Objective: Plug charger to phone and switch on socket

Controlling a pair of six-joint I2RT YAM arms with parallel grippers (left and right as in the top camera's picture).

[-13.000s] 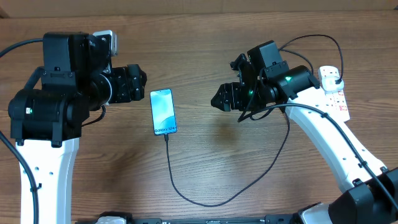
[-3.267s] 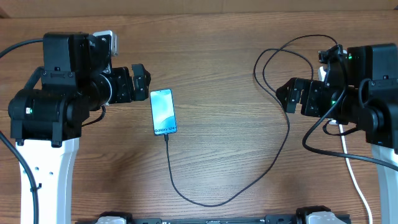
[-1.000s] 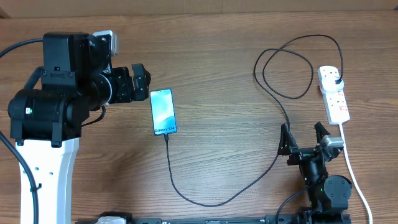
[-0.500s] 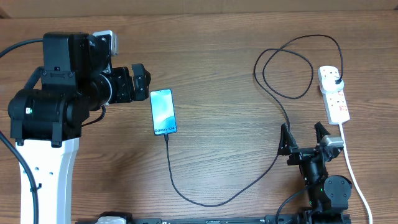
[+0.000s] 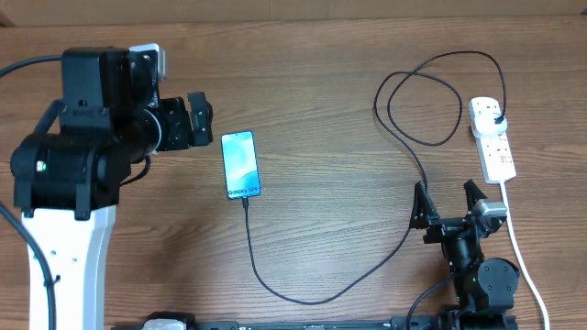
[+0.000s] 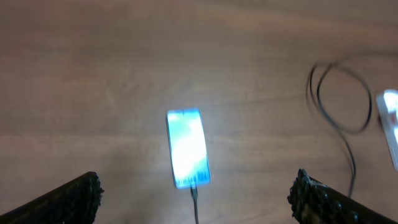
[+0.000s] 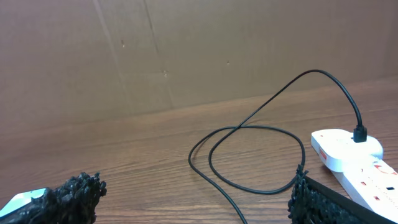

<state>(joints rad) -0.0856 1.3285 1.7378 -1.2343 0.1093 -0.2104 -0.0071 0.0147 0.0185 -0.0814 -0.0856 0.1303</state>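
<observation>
The phone [image 5: 240, 165] lies screen up and lit on the wooden table, left of centre. The charger [image 5: 303, 295] has its tip in the phone's lower end. Its thin black cable curves across the table, loops, and ends in a black plug [image 5: 496, 120] seated in the socket [image 5: 492, 145] at the far right. My left gripper [image 5: 204, 119] hangs open just left of the phone. In the blurred left wrist view the phone [image 6: 188, 149] shows between my left gripper's [image 6: 198, 186] fingers. My right gripper [image 5: 447, 194] stands open near the front right, holding nothing.
The socket's thick white cord [image 5: 518, 247] runs toward the front edge, right of my right arm. In the right wrist view the cable loop [image 7: 261, 155] and the socket [image 7: 348, 149] lie ahead, with a brown cardboard wall [image 7: 186, 50] behind the table.
My left gripper has drawn back slightly to the left, away from the phone, and its wrist view is blurred. The right arm has moved to the front right; the phone and cable have not moved.
</observation>
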